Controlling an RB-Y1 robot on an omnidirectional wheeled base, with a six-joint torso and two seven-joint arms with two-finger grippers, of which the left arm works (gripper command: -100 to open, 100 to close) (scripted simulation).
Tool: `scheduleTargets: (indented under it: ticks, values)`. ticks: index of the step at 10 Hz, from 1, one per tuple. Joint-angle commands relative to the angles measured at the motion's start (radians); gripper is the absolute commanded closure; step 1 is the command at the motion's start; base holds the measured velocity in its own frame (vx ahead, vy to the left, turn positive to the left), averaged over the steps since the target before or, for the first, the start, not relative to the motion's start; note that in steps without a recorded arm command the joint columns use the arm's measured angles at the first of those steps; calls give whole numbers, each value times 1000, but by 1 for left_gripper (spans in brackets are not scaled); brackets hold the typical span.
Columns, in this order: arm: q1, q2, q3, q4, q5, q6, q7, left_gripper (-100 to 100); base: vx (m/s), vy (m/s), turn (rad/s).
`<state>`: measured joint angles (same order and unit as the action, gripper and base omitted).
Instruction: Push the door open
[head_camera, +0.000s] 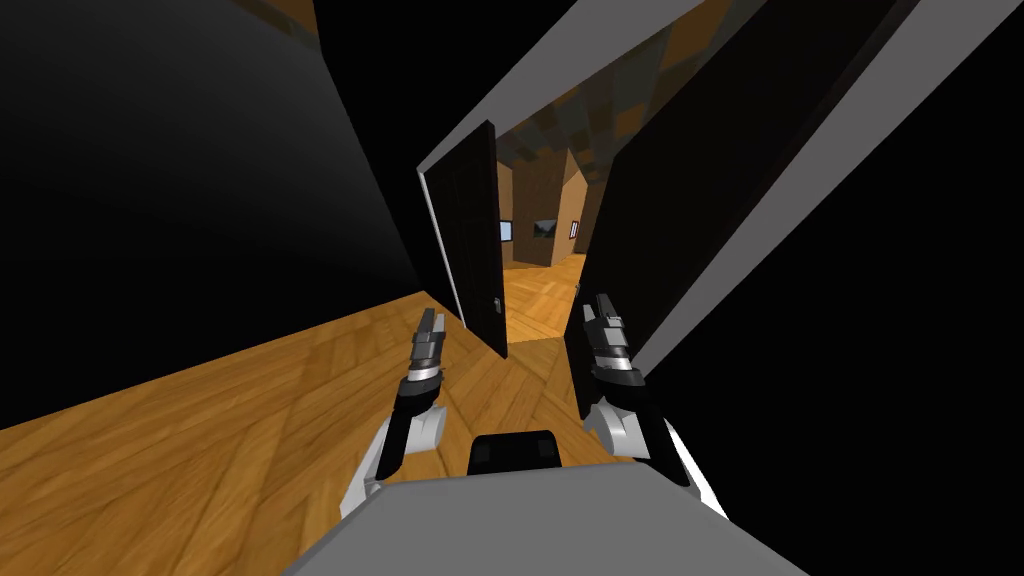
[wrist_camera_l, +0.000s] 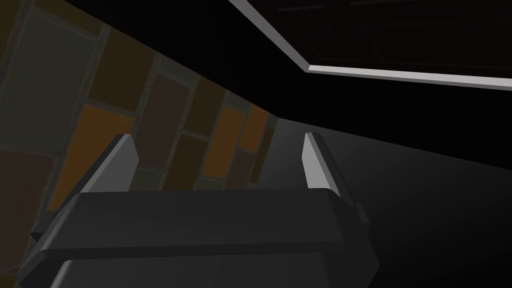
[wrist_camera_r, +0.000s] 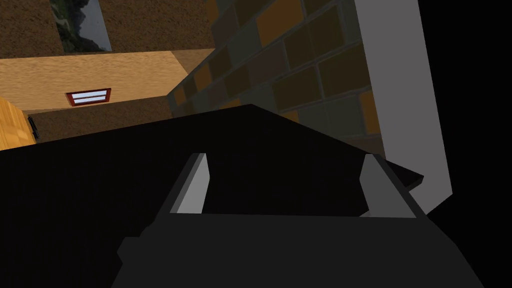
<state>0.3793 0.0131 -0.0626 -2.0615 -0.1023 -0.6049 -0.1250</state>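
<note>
The doorway ahead of you has two dark leaves, both already partly swung away, with a strip of wooden floor (head_camera: 532, 300) visible through the gap between them. The right door leaf (head_camera: 640, 220) is the one at hand. Your right gripper (head_camera: 603, 312) sits at its near edge, and in the right wrist view the leaf (wrist_camera_r: 125, 190) is a black plane just ahead of the spread fingers (wrist_camera_r: 197, 182). You cannot tell from here whether they touch it.

The left door leaf (head_camera: 472, 240) stands less ajar, with a small handle (head_camera: 497, 303) on its edge. Your left gripper (head_camera: 430, 325) hangs apart from it over the floor, its fingers (wrist_camera_l: 315, 162) also spread.

To widen the opening well, I'd judge:
- Press with the flat of the right gripper rather than a fingertip.
- Push close to the free edge, away from the hinge side by the grey door frame (head_camera: 780, 170).
- Move the base forward slowly so the blades don't slip past the edge into the gap.

No brand, label or writing can be read anywhere. The small framed pictures (head_camera: 545, 228) on the far room's wall show none.
</note>
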Motion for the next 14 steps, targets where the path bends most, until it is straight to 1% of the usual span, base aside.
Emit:
scheduleTargets:
  ticks: [1,5,6,8,9,11,12,13,14]
  values:
    - [-16,6,-1,43,3,-3,4,-100,93,65,-126]
    - [-65,23,1,172,13,-20,17,-100,81,79,-146]
    - [-65,23,1,173,13,-20,17,-100,55,69,-35]
    - [-92,30,2,243,19,-29,25,-100,62,63,-133]
    - [-92,30,2,245,19,-29,25,-100,54,57,-52]
    - [-120,36,4,309,24,-38,32,-100,49,72,-134]
    - [-120,36,4,318,24,-38,32,-100,42,59,-54]
    - [-134,39,4,357,27,-43,36,-100,36,67,-74]
    - [-134,39,4,357,27,-43,36,-100,36,59,-80]
